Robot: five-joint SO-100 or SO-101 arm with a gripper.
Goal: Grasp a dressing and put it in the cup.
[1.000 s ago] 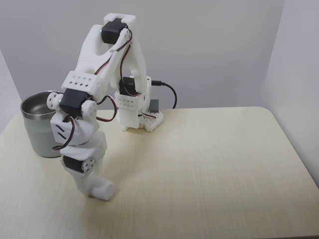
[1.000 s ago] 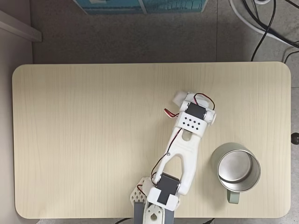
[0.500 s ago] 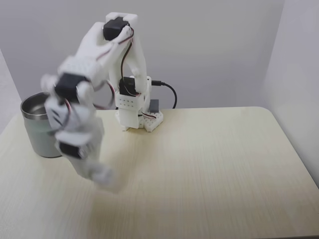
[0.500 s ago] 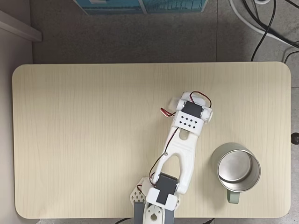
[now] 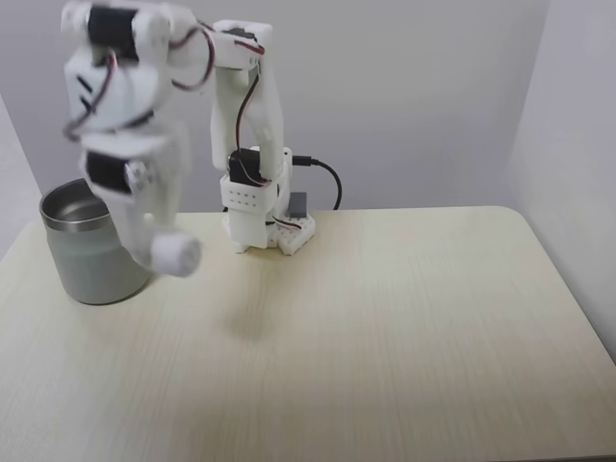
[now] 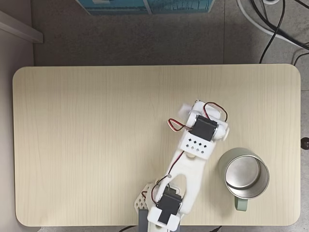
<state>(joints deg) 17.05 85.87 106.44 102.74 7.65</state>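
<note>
Your gripper (image 5: 166, 252) holds the dressing (image 5: 176, 254) clamped at left centre, above the table (image 5: 404, 318), beside the cup (image 5: 91, 255).

One dressing (image 5: 175, 253), a small white roll, shows in a fixed view. One cup (image 5: 89, 248) stands on one wooden table (image 5: 404, 318), seen in both fixed views. One white arm (image 6: 190, 159) with one gripper (image 5: 166, 252) is mounted there. Several dark cables (image 6: 275, 24) lie on the floor
</note>
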